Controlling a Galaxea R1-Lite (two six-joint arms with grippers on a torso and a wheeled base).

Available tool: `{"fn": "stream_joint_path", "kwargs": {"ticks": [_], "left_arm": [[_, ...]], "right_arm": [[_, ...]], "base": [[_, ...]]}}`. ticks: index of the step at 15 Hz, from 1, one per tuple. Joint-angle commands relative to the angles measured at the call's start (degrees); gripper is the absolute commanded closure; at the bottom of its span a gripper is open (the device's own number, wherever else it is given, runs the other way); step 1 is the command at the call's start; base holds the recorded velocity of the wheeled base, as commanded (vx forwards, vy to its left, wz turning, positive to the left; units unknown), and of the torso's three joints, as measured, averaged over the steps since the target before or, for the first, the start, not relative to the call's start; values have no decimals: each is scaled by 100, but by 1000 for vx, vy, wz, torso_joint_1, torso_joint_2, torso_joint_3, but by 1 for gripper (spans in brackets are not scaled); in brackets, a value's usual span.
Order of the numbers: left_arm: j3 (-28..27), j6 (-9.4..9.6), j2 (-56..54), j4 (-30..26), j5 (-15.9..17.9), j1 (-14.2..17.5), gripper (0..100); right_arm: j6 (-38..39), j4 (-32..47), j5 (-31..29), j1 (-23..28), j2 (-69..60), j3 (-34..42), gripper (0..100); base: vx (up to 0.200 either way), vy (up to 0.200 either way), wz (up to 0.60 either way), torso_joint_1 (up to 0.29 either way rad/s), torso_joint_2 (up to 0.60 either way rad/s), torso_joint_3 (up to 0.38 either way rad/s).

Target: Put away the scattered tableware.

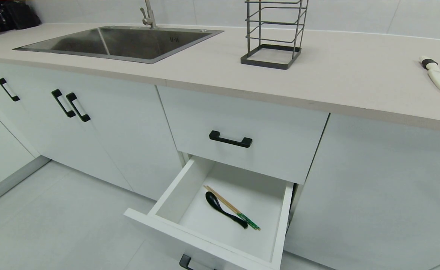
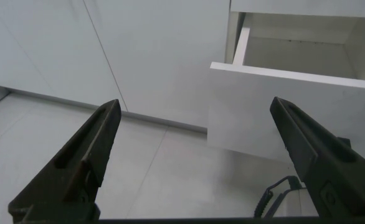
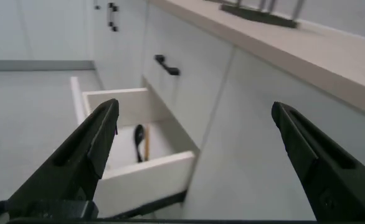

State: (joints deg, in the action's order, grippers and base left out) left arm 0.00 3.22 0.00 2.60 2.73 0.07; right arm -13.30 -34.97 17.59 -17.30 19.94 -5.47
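Note:
The lower white drawer (image 1: 169,195) stands pulled out under the counter. Inside it lie a black spoon (image 1: 223,210) and a pair of wooden chopsticks (image 1: 232,207) with green ends, side by side. The right wrist view looks down on the drawer (image 3: 161,168) with the spoon (image 3: 138,140) and chopsticks (image 3: 147,148) in it. A cream knife with a black band (image 1: 439,77) lies on the counter at the far right. My left gripper (image 2: 195,118) is open, low above the floor, facing the drawer front (image 2: 282,112). My right gripper (image 3: 195,115) is open beside the cabinet, holding nothing.
A steel sink (image 1: 118,43) with a tap is set in the beige counter (image 1: 212,71) at the left. A dark wire rack (image 1: 274,35) stands on the counter above the drawers. The upper drawer (image 1: 242,131) is closed, with a black handle (image 1: 230,140). Cabinet doors lie to the left, grey floor below.

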Motion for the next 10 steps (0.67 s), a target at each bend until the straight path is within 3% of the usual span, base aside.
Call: {"fn": "stream_joint_path", "kwargs": {"ticks": [1, 2, 4, 7, 9, 10], "left_arm": [[0, 56, 0, -5, 17, 1, 0], [0, 82, 0, -5, 35, 1, 0], [0, 126, 0, -5, 52, 1, 0], [0, 258, 0, -22, 386, 1, 0], [-141, 74, 0, 329, 483, 10, 0], [-721, -172, 105, 654, 659, 1, 0]], "right_arm": [[302, 597, -186, 1036, -1423, 266, 0], [381, 597, -283, 1062, -1423, 310, 0], [978, 1151, -1170, 1123, -1432, 547, 0], [1330, 2539, -2348, 1123, -1432, 547, 0], [1330, 3120, -2568, 1220, -1441, 547, 0], [1295, 3251, -2550, 1616, -1652, 547, 0]], "base": [[0, 0, 0, 0, 0, 0], [0, 0, 0, 0, 0, 0], [0, 0, 0, 0, 0, 0], [0, 0, 0, 0, 0, 0], [0, 0, 0, 0, 0, 0], [0, 0, 0, 0, 0, 0]]}}
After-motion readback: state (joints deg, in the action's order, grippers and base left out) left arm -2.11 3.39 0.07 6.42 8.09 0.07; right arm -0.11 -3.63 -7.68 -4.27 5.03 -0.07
